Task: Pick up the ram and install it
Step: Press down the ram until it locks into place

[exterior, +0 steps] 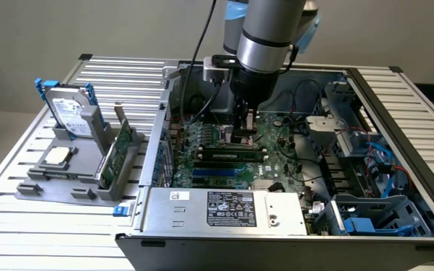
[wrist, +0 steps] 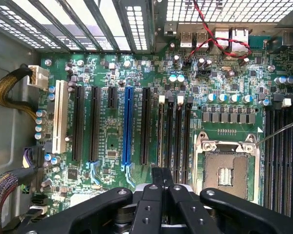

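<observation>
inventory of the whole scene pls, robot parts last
computer case: 1, dark, open, on the slatted table
motherboard: 1, green, inside the case
ram: 1 stick, dark green, seated on the motherboard
CPU socket: 1, silver, empty
hard drive: 1, silver with blue rails, upright in the grey holder
expansion card: 1, green, in the holder
gripper: 1, black, shut, above the motherboard

Open room above the motherboard (exterior: 232, 155), hemmed by case walls (exterior: 160, 135), drive cage (exterior: 345, 121) and cables (exterior: 383, 164).
</observation>
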You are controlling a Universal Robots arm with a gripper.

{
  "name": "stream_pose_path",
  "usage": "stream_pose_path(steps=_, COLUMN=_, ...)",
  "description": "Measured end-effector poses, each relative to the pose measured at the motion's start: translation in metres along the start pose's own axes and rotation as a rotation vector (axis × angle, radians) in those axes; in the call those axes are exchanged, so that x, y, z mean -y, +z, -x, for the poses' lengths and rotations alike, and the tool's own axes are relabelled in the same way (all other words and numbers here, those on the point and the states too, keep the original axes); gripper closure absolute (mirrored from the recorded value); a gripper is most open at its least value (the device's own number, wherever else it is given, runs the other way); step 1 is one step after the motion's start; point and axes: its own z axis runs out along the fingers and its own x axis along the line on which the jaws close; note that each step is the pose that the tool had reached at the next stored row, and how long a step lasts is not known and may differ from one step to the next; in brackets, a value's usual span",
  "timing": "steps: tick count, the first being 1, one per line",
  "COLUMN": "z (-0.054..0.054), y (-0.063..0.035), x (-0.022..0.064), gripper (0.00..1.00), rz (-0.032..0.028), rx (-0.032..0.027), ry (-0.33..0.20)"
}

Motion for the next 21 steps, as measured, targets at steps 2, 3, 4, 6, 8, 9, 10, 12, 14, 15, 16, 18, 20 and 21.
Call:
stream_pose_path(steps=2, z=0.0, y=0.0, x=0.0, gripper=0.89, rz=0.0, rx=0.0, ry=0.0)
stream_pose_path(steps=3, z=0.0, y=0.0, x=0.0, gripper=0.89, rz=0.0, rx=0.0, ry=0.0)
stream_pose_path(steps=4, z=0.0, y=0.0, x=0.0, gripper=0.89, rz=0.0, rx=0.0, ry=0.0)
stream_pose_path(steps=6, z=0.0, y=0.0, x=0.0, gripper=0.89, rz=0.0, rx=0.0, ry=0.0)
stream_pose_path(steps=8, z=0.0, y=0.0003, x=-0.0003, gripper=0.89, rz=0.0, rx=0.0, ry=0.0)
stream_pose_path(steps=9, z=0.0, y=0.0012, x=-0.0018, gripper=0.89, rz=-0.0013, rx=0.0, ry=0.0)
stream_pose_path(steps=10, z=0.0, y=0.0029, x=-0.0044, gripper=0.89, rz=-0.0054, rx=-0.0002, ry=0.0)
stream_pose_path(steps=12, z=0.001, y=0.0062, x=-0.0089, gripper=0.89, rz=-0.015, rx=-0.0003, ry=0.001)
stream_pose_path(steps=14, z=0.001, y=0.0086, x=-0.0113, gripper=0.89, rz=-0.0248, rx=-0.0007, ry=0.0)
stream_pose_path(steps=15, z=0.001, y=0.0102, x=-0.0124, gripper=0.89, rz=-0.0289, rx=-0.0008, ry=0.0)
stream_pose_path(steps=16, z=0.001, y=0.0119, x=-0.0134, gripper=0.89, rz=-0.0331, rx=-0.0009, ry=0.0)
stream_pose_path(steps=18, z=0.001, y=0.0154, x=-0.0149, gripper=0.89, rz=-0.0385, rx=-0.0012, ry=-0.001)
stream_pose_path(steps=20, z=0.002, y=0.019, x=-0.0164, gripper=0.89, rz=-0.0418, rx=-0.0013, ry=-0.001)
stream_pose_path(steps=21, z=0.002, y=0.0206, x=-0.017, gripper=0.89, rz=-0.0428, rx=-0.0013, ry=-0.001)
